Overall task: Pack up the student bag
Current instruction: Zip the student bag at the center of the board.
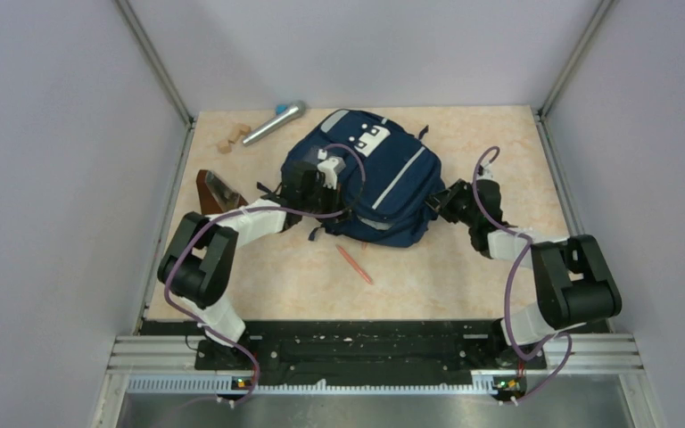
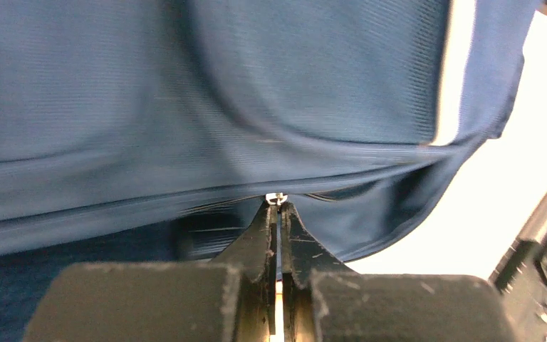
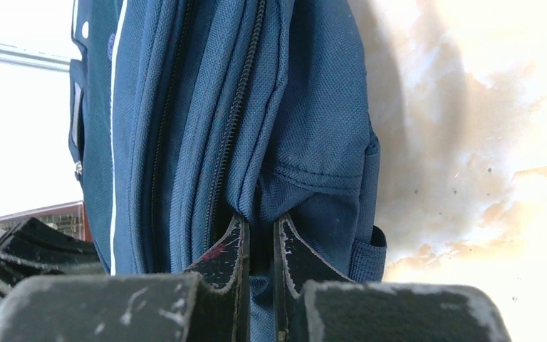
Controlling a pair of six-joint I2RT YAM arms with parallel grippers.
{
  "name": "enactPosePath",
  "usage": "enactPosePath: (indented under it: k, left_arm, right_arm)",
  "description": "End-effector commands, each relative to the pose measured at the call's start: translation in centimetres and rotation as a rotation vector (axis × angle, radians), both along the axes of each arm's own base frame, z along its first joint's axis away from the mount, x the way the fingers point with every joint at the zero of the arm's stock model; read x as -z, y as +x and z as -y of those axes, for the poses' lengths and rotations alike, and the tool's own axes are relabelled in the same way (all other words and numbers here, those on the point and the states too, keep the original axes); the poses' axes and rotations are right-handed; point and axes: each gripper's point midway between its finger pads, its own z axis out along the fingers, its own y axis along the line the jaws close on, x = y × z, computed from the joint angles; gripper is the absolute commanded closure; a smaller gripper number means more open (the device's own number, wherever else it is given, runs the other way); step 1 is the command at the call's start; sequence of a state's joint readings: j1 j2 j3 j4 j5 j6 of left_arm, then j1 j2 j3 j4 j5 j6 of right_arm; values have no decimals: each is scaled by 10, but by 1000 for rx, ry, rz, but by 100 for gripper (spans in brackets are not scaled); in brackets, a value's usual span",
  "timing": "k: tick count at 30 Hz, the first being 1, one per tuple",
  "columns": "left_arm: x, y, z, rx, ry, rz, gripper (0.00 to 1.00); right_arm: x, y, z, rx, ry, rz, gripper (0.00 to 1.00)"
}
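The student bag point(image 1: 392, 178), navy with grey stripes and a white patch, lies flat in the middle of the table. My left gripper point(image 1: 328, 185) rests over its left half. In the left wrist view that gripper point(image 2: 278, 208) is shut on a small silver zipper pull point(image 2: 276, 197), and the bag's fabric point(image 2: 256, 92) fills the frame. At the bag's right edge my right gripper point(image 1: 440, 201) pinches the cloth. The right wrist view has this gripper point(image 3: 260, 226) shut on a fold of the bag point(image 3: 313, 107), beside a dark zipper line point(image 3: 236, 107).
An orange pen point(image 1: 354, 264) lies on the table in front of the bag. A silver microphone point(image 1: 274, 122) and small wooden blocks point(image 1: 230, 138) lie at the back left. A brown box-like object point(image 1: 218, 189) sits near the left wall.
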State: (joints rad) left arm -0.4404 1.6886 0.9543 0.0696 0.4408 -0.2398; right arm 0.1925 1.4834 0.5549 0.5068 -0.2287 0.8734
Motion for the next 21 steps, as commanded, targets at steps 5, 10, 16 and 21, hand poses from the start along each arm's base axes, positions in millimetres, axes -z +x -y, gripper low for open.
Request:
enactPosePath:
  k: [5, 10, 16, 21]
  left_arm:
    - [-16, -42, 68, 117, -115, -122, 100]
    - [-19, -48, 80, 119, -137, -133, 100]
    - [-32, -48, 78, 93, -137, -105, 100]
    - [-57, -51, 73, 95, -145, -59, 100]
  right_arm:
    - [-18, 1, -35, -95, 46, 82, 100]
    - [-13, 1, -40, -101, 45, 74, 100]
    - [-4, 2, -39, -99, 20, 68, 100]
    - [-6, 1, -28, -75, -61, 87, 99]
